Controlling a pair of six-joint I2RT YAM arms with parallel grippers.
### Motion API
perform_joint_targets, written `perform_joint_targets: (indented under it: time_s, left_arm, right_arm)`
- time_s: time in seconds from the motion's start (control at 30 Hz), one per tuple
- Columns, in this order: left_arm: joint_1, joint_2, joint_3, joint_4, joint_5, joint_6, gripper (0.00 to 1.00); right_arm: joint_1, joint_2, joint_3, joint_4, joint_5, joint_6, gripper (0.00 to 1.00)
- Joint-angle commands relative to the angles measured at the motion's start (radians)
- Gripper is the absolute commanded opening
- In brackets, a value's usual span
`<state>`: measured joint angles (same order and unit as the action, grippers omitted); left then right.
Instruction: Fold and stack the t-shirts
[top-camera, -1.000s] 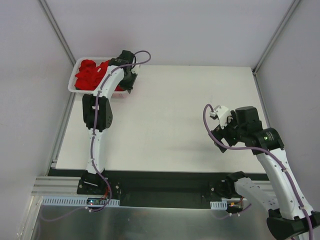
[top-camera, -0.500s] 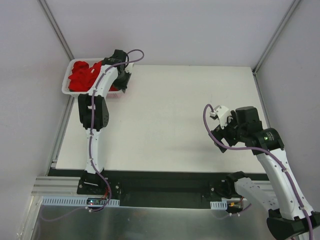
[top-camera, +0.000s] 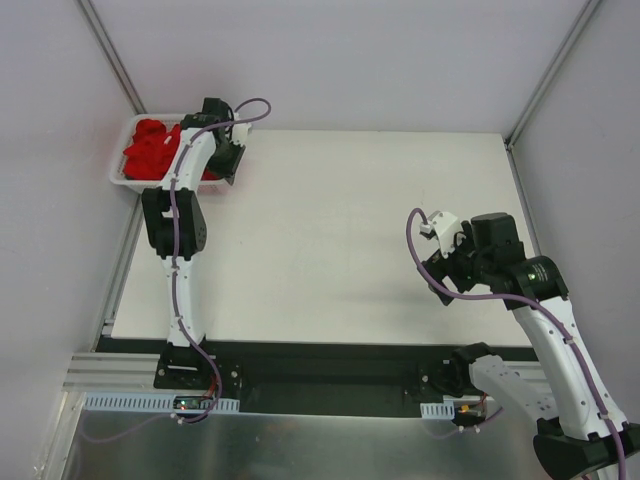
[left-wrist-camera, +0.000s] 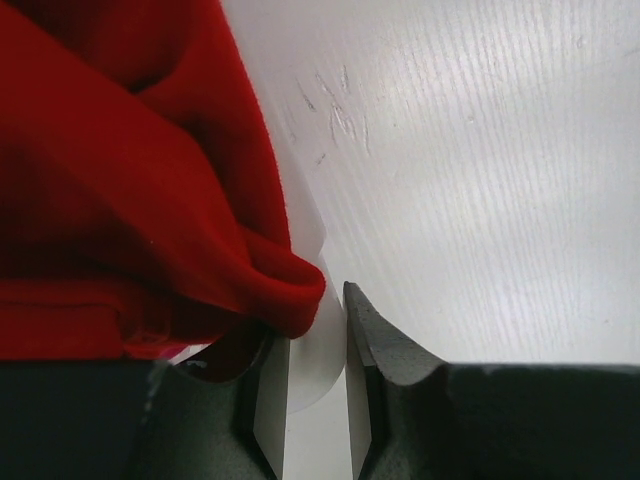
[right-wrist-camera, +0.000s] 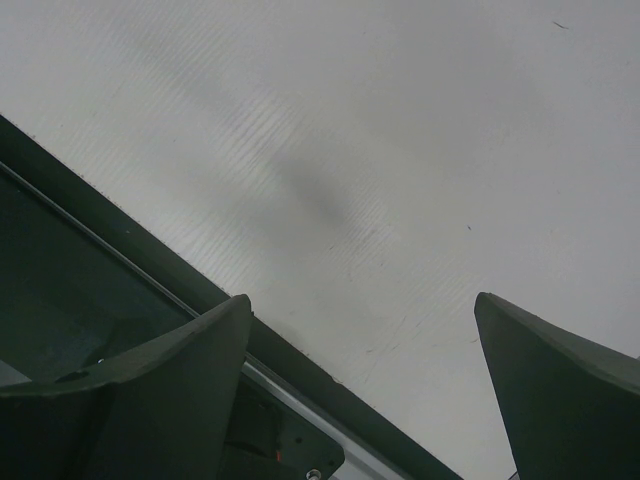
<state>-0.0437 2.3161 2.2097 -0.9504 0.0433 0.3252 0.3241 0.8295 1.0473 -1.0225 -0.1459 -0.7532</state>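
Bright red t-shirts (top-camera: 150, 150) lie heaped in a white basket (top-camera: 122, 181) at the table's far left corner. My left gripper (top-camera: 226, 166) reaches to the basket's right side. In the left wrist view the left gripper (left-wrist-camera: 316, 305) is shut on the basket's thin white wall (left-wrist-camera: 318, 345), and a red t-shirt (left-wrist-camera: 120, 180) bulges over that rim against the left finger. My right gripper (top-camera: 441, 287) hovers over the table's right side. It stands wide open in the right wrist view (right-wrist-camera: 360, 310), with nothing between its fingers.
The white table (top-camera: 350, 220) stretches between the two arms. Its dark front edge (right-wrist-camera: 150, 260) and metal rail pass under the right gripper. Grey walls with slanted frame bars (top-camera: 115, 60) close in the left, back and right sides.
The left arm has swung left, and the basket with the red t-shirts has gone with it toward the far left corner. The right arm has not moved.
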Motion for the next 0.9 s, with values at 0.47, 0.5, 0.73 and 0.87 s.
perform_joint_targets:
  time_s: [0.47, 0.5, 0.73, 0.87]
  left_arm:
    - [0.047, 0.077, 0.148, -0.018, -0.148, 0.25, 0.0]
    - [0.047, 0.074, 0.148, -0.017, -0.158, 0.262, 0.0]
    - [-0.039, 0.06, 0.16, 0.013, -0.213, 0.324, 0.0]
    - [-0.062, 0.091, 0.227, 0.03, -0.249, 0.347, 0.0]
  right_arm:
    - [-0.003, -0.003, 0.005, -0.001, -0.006, -0.005, 0.96]
    - [-0.005, 0.002, 0.006, -0.002, -0.007, -0.005, 0.96]
    - [-0.005, 0.003, 0.016, -0.011, -0.007, -0.001, 0.96]
    - [-0.005, -0.007, 0.01, -0.017, -0.004, -0.003, 0.96]
